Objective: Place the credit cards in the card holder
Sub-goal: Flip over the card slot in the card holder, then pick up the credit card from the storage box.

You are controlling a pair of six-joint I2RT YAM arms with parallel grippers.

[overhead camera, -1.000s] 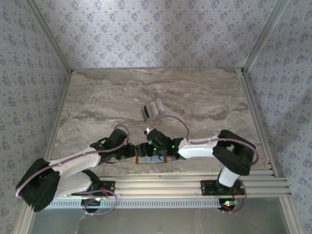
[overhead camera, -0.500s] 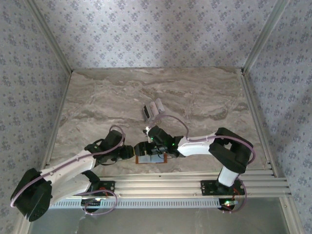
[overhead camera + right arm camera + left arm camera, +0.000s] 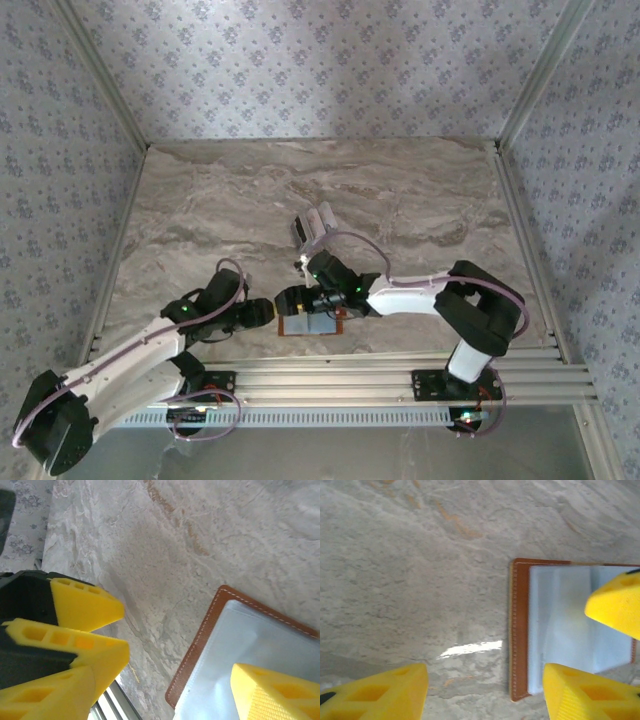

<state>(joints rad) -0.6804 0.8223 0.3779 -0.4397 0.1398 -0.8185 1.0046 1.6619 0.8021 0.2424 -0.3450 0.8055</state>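
Note:
The card holder [image 3: 322, 327] lies open near the table's front edge, a brown leather rim around grey-blue pockets [image 3: 560, 625]. Its left end also appears in the right wrist view [image 3: 200, 645]. My right gripper [image 3: 292, 300] hangs over that left end, open [image 3: 165, 700], with one yellow finger [image 3: 280, 692] over the pocket. That same finger [image 3: 615, 605] pokes into the left wrist view. My left gripper [image 3: 264, 315] is open [image 3: 485, 697] just left of the holder, bare marble between its fingers. The credit cards [image 3: 312, 224], white with one dark, lie farther back, apart from both grippers.
Aluminium rails [image 3: 380, 375] run along the near table edge, close in front of the holder, and show in the right wrist view [image 3: 107, 702]. Patterned walls [image 3: 60, 200] close in the marble table on three sides. My left gripper's yellow fingers [image 3: 85, 607] sit close beside the right gripper.
The left arm has drawn back to the left and risen, its gripper coming off the holder's edge. The right gripper has opened a little wider over the holder.

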